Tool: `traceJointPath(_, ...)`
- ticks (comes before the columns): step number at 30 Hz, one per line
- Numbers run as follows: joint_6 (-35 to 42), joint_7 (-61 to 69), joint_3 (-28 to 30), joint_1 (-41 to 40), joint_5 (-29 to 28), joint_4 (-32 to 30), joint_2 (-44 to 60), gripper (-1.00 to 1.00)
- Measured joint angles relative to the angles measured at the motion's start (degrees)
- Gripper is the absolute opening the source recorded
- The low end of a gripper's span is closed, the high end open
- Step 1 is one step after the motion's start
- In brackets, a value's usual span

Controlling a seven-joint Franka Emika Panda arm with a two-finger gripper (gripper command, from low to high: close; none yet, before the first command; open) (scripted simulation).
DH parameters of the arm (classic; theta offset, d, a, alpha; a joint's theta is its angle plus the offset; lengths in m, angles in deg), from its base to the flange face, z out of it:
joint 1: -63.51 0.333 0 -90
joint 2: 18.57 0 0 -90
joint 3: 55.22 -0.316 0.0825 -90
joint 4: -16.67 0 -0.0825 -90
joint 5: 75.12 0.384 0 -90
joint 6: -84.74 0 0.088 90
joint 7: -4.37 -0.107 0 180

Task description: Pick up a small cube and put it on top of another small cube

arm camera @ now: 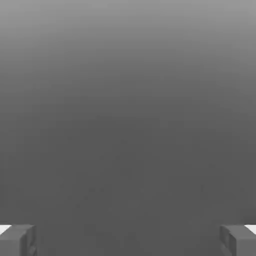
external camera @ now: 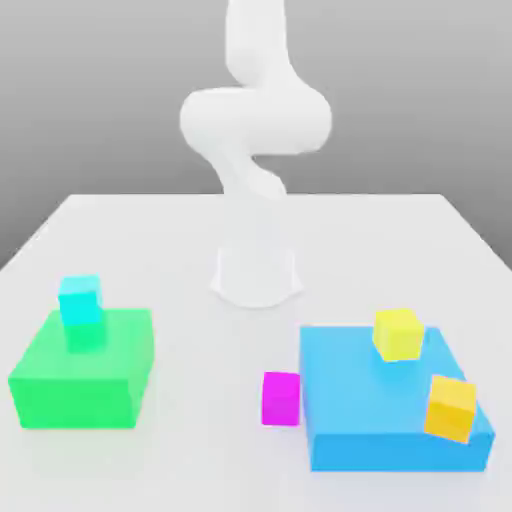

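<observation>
The small magenta cube [external camera: 281, 398] rests on the white table, right beside the big blue block [external camera: 392, 400] on the exterior view's left side of it. A yellow cube and an orange cube sit on the blue block. A cyan cube [external camera: 80, 301] sits on the big green block [external camera: 85, 368]. The white arm [external camera: 255, 130] rises from its base at the table's middle back and runs up past the exterior view's top edge. In the hand view my gripper [arm camera: 128, 240] is open, its two grey fingertips [arm camera: 18, 240] far apart with only grey background between them.
The white table [external camera: 200, 450] spreads out around the blocks, with the arm's round base [external camera: 256, 275] standing at its centre back. The green block lies toward the exterior view's left and the blue block toward its right.
</observation>
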Motion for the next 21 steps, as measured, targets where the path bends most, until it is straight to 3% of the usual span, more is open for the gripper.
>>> traceJointPath(11, -11.2, 23.8, 5.2, 7.1, -5.2, -12.3, 14.8, 0.0)
traceJointPath(21, -21.4, 47.5, 10.9, 13.2, -6.7, -23.3, 28.0, 0.0)
